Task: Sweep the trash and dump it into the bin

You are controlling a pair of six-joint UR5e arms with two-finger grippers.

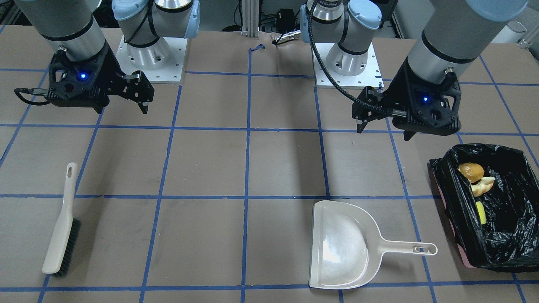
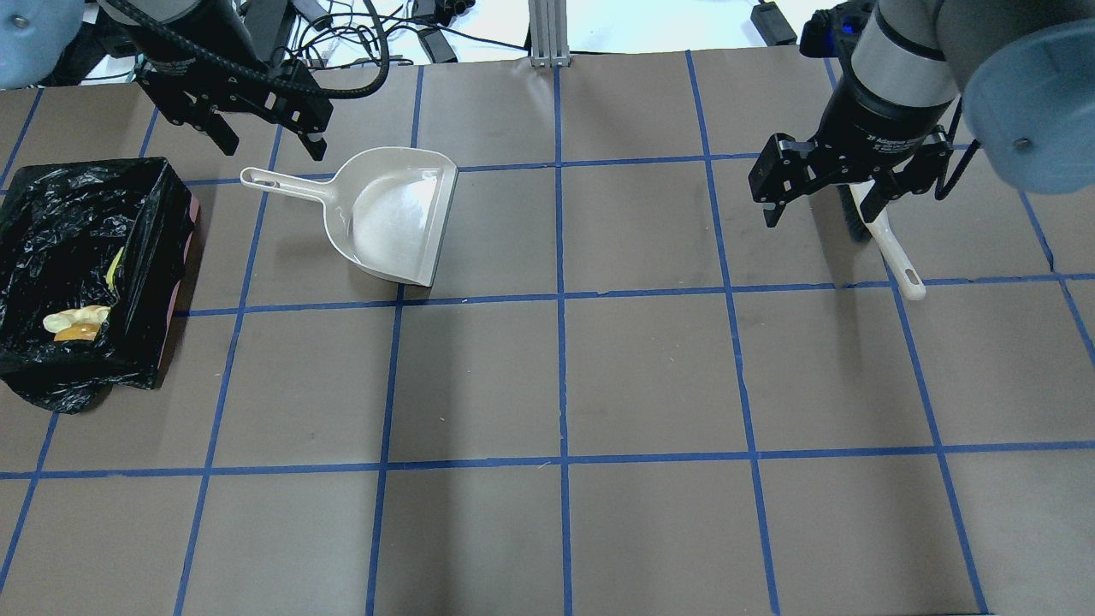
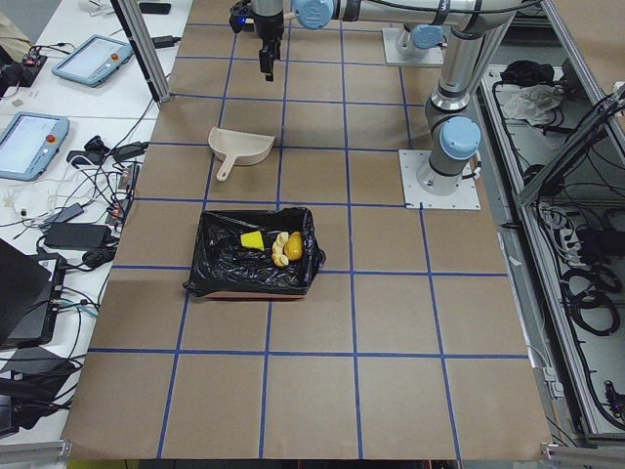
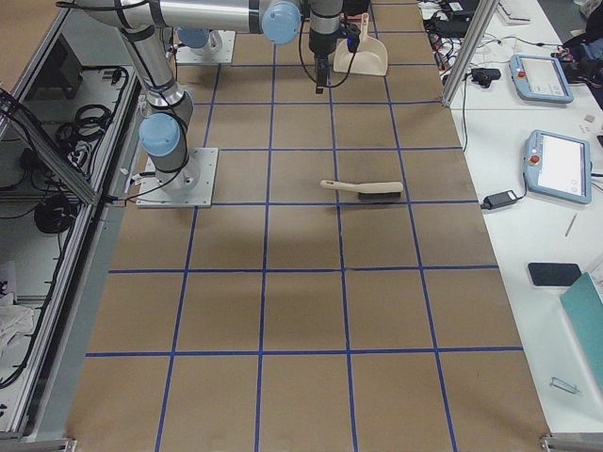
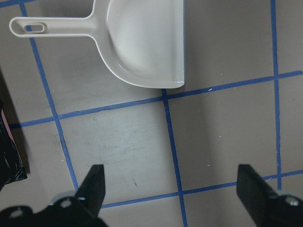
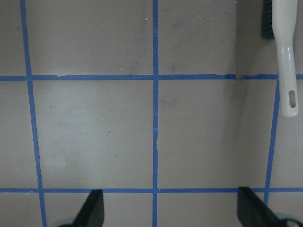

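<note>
The trash lies inside the bin (image 1: 462,223): a golden-brown lump (image 1: 470,171), a cream crescent (image 1: 483,186) and a yellow wedge (image 1: 480,213). The bin (image 2: 167,282) is lined with a black bag and stands at the table's left end. The beige dustpan (image 2: 398,218) lies empty on the table beside it. My left gripper (image 2: 274,147) hovers open and empty above the table beside the dustpan; the dustpan shows in the left wrist view (image 5: 142,42). My right gripper (image 2: 817,218) hovers open and empty beside the brush (image 2: 890,248).
The brush (image 1: 61,227) lies flat on the table with its handle toward the robot; it shows at the top right of the right wrist view (image 6: 286,56). Blue tape lines grid the brown table. The arm bases (image 1: 151,54) stand at the robot's edge.
</note>
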